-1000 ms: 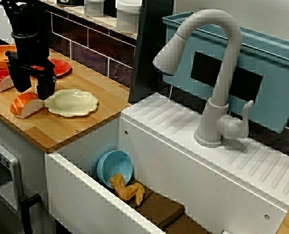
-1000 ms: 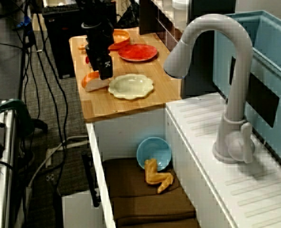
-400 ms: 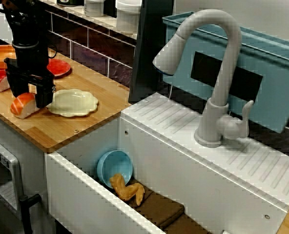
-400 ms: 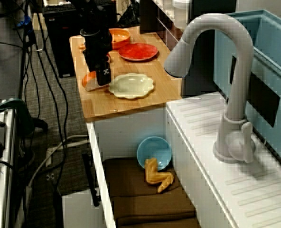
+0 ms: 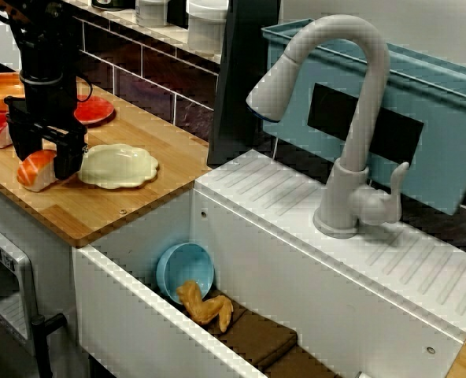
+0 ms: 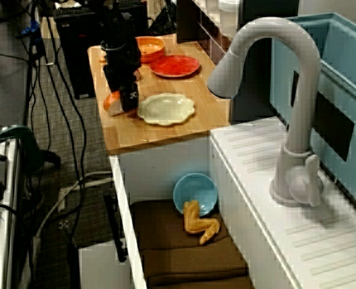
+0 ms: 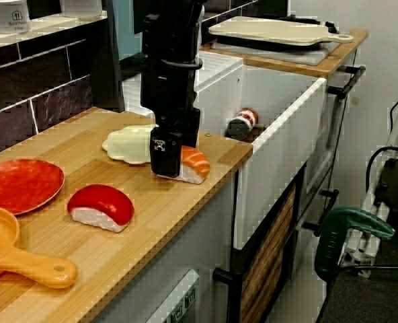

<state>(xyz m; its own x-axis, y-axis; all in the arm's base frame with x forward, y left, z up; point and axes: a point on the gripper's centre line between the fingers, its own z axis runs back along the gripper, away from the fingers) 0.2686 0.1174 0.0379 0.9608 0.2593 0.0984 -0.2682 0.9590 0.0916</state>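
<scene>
My black gripper (image 5: 44,157) stands upright, low on the wooden counter (image 5: 99,209). Its fingers straddle a salmon sushi piece (image 5: 35,169), orange on white rice. The jaws stand apart on either side of the piece and look open. In the view along the counter the gripper (image 7: 167,160) covers most of the salmon sushi (image 7: 195,163), whose end pokes out to the right. From above the sink, the gripper (image 6: 127,99) hides all but the left end of the salmon sushi (image 6: 112,103). A cream scalloped plate (image 5: 116,165) lies just right of it.
A red tuna sushi (image 7: 100,206), a red plate (image 7: 17,185) and an orange pan (image 7: 11,256) lie further along the counter. The sink (image 5: 138,315) holds a blue bowl (image 5: 186,272), a fried-food toy (image 5: 205,305) and a can (image 7: 241,124). A grey faucet (image 5: 351,118) rises behind.
The gripper has come down and shifted slightly left, from above the salmon sushi to straddling it at counter level. Nothing else moved.
</scene>
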